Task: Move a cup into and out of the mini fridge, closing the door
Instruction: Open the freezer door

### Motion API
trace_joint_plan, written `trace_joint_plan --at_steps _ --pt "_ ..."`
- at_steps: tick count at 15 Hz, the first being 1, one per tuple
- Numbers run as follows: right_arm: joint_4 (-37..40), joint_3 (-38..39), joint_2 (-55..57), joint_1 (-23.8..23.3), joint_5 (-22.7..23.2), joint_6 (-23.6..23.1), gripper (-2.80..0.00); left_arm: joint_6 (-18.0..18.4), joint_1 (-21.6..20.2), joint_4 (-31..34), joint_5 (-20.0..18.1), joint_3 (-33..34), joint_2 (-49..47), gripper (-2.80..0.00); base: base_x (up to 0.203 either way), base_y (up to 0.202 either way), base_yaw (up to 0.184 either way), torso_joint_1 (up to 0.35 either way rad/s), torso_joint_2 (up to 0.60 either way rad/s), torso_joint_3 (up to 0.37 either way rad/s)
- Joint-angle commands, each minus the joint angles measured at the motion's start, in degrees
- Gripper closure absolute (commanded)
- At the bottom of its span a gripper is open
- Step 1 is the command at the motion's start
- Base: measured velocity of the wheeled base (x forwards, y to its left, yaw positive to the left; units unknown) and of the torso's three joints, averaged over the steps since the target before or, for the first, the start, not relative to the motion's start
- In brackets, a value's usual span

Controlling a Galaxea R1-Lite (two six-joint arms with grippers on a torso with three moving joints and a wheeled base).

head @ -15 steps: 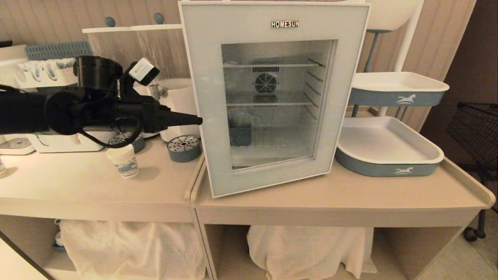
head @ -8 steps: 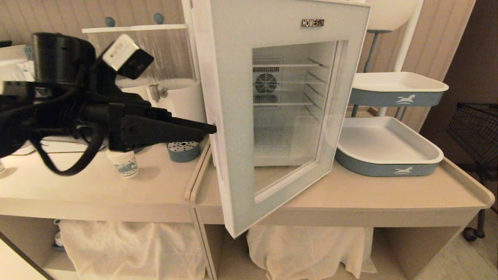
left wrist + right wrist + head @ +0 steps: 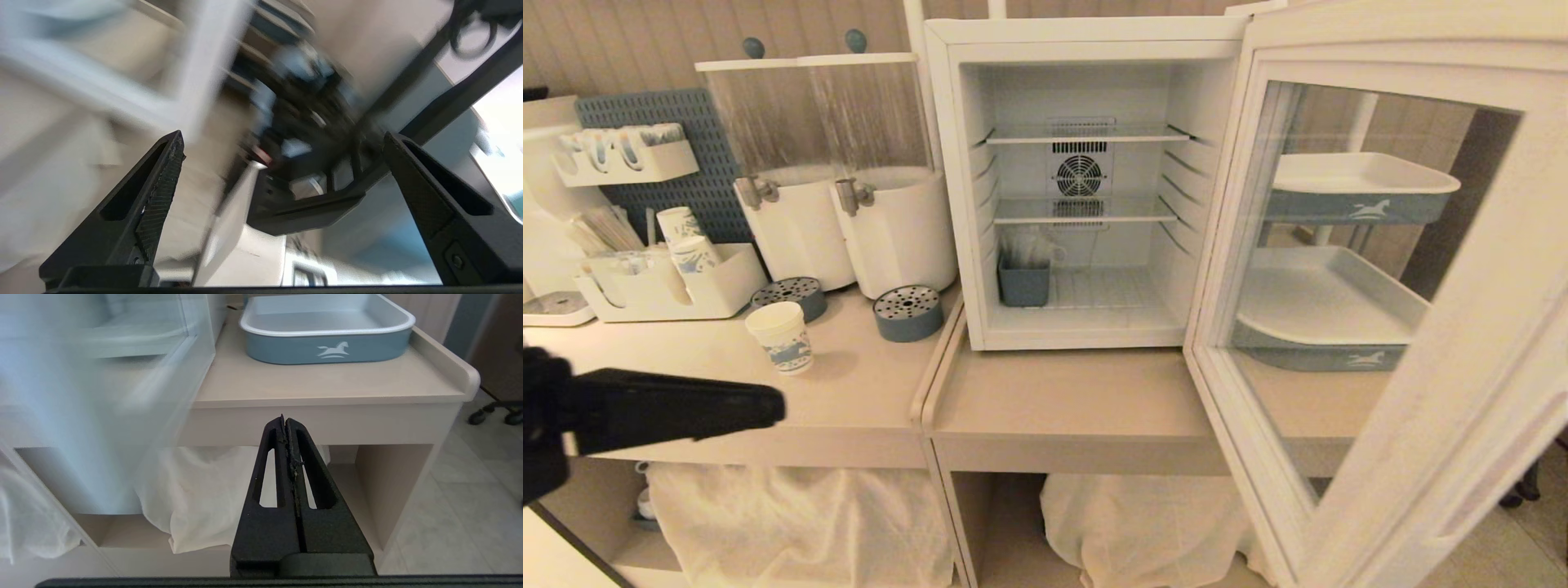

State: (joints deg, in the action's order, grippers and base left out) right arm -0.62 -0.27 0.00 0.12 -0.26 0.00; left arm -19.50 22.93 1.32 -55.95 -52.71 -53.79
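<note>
Cup (image 3: pixel 781 336) on counter, head view only; left pincer (image 3: pixel 282 204) wide open, empty; right pincer (image 3: pixel 287 428) closed, empty.

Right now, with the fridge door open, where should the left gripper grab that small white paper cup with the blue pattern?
Grip the small white paper cup with the blue pattern around its mid-wall, coming level from the counter's front edge. It stands upright and alone, mouth up; drip trays and dispensers crowd behind. The open left gripper probably spans it.
</note>
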Motion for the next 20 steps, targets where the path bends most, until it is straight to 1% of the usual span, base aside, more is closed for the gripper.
trace_joint_plan --at_steps 1,2,3,5,6,7,8,9,10,11,12,13,14,15,17,18,19,20 --pt "0.0 0.0 0.1 0.1 0.0 0.0 0.0 -1.4 -0.1 1.0 7.9 1.6 10.8 -2.8 0.0 0.0 0.0 0.0 0.0 0.0" --pt "0.0 0.0 0.1 0.1 0.0 0.0 0.0 -1.7 -0.4 3.5 13.3 1.8 15.1 -2.8 0.0 0.0 0.0 0.0 0.0 0.0" --pt "0.0 0.0 0.1 0.1 0.0 0.0 0.0 -1.2 -0.8 7.5 20.3 1.7 19.1 -2.8 0.0 0.0 0.0 0.0 0.0 0.0" --pt "0.0 0.0 0.1 0.1 0.0 0.0 0.0 3.2 -1.9 15.8 37.3 1.4 23.5 -2.8 0.0 0.0 0.0 0.0 0.0 0.0" --pt "0.0 0.0 0.1 0.1 0.0 0.0 0.0 5.4 -2.5 18.8 45.9 1.4 24.8 -2.8 0.0 0.0 0.0 0.0 0.0 0.0" --pt "0.0 0.0 0.1 0.1 0.0 0.0 0.0 7.2 -3.0 20.7 53.3 1.7 25.9 -2.8 0.0 0.0 0.0 0.0 0.0 0.0" --pt "0.0 0.0 0.1 0.1 0.0 0.0 0.0 9.1 -3.4 21.9 59.9 2.6 27.3 -2.8 0.0 0.0 0.0 0.0 0.0 0.0" --pt "0.0 0.0 0.1 0.1 0.0 0.0 0.0 10.9 -3.6 22.2 65.1 4.2 29.7 -2.8 0.0 0.0 0.0 0.0 0.0 0.0" --pt "0.0 0.0 0.1 0.1 0.0 0.0 0.0 12.8 -3.9 22.4 69.2 6.3 32.8 -2.8 0.0 0.0 0.0 0.0 0.0 0.0" --pt "0.0 0.0 0.1 0.1 0.0 0.0 0.0 15.4 -4.7 22.5 72.4 8.6 35.6 -2.8 0.0 0.0 0.0 0.0 0.0 0.0" --pt "0.0 0.0 0.0 0.1 0.0 0.0 0.0 17.2 -5.8 22.4 75.8 10.6 36.9 0.0 0.0 0.0 0.0 0.0 0.0 0.0" --pt "0.0 0.0 0.0 0.1 0.0 0.0 0.0 17.7 -6.6 22.1 82.2 11.9 37.5 0.0 0.0 0.0 0.0 0.0 0.0 0.0" --pt "0.0 0.0 0.0 0.1 0.0 0.0 0.0 18.5 -7.1 21.3 87.9 12.1 37.7 0.0 0.0 0.0 0.0 0.0 0.0 0.0" --pt "0.0 0.0 0.0 0.1 0.0 -0.1 0.0 19.7 -8.7 20.7 89.5 11.2 37.2 0.0 0.0 0.0 0.0 0.0 0.0 0.0" --pt "0.0 0.0 0.0 0.1 0.0 0.0 0.0 20.5 -15.4 20.9 89.1 8.7 35.4 0.0 0.0 0.0 0.0 0.0 0.0 0.0" --pt "0.0 0.0 0.0 0.1 0.0 0.0 0.0 20.7 -19.6 21.1 88.0 8.4 35.5 0.0 0.0 0.0 0.0 0.0 0.0 0.0" --pt "0.0 0.0 0.0 0.1 0.0 0.0 0.0 20.5 -24.1 21.6 85.4 8.6 36.4 0.0 0.0 0.0 0.0 0.0 0.0 0.0" --pt "0.0 0.0 0.0 0.1 0.0 0.0 0.0 18.5 -26.6 23.3 84.0 9.0 37.2 0.0 0.0 0.0 0.0 0.0 0.0 0.0"
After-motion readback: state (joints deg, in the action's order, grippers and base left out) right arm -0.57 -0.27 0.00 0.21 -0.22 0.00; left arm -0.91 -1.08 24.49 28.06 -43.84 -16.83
